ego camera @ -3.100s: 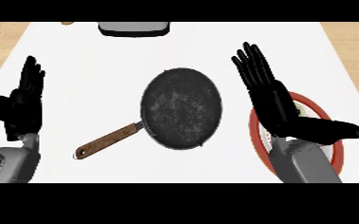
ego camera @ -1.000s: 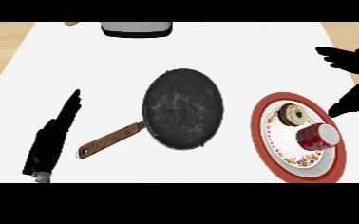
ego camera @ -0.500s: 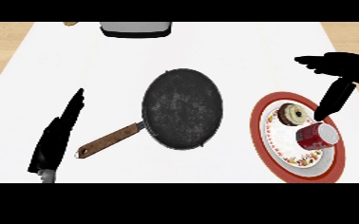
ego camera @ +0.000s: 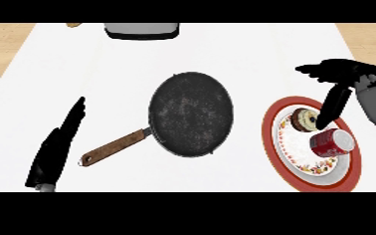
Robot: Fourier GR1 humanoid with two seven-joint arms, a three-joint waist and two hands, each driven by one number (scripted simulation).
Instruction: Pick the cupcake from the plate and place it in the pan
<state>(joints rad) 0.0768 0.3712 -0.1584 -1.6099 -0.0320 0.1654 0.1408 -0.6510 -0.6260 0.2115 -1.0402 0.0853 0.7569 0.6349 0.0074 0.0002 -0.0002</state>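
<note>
We count two hands, one pan, one plate, one cupcake and one red cup, plus two things cut off at the far edge of the counter.

Starting at the left, our left hand shows edge-on near the lower left corner, its fingers straight and together, pointing up and slightly right. It holds nothing and touches only open counter. Off to the right of those fingers lies the pan, a dark round pan with a brown wooden handle running down and left, so that the handle's end sits near our left hand without touching it. The pan has nothing in it.

Beyond the pan, at the counter's far edge, we see one grey and white object only partly in view, and a small brown thing just left of it; we cannot tell what either is.

Further right is the plate, white with a patterned border and a broad red rim. On it sits the cupcake, in the upper part of the plate, with the red cup standing upright just below and right of it.

Our right hand comes in from the right edge above the plate. Its fingers are spread apart: some point left, while one long finger reaches down, its tip at the cupcake's right side. Nothing is grasped.

The counter is plain white, and strips of tan wood floor show at both upper corners.
</note>
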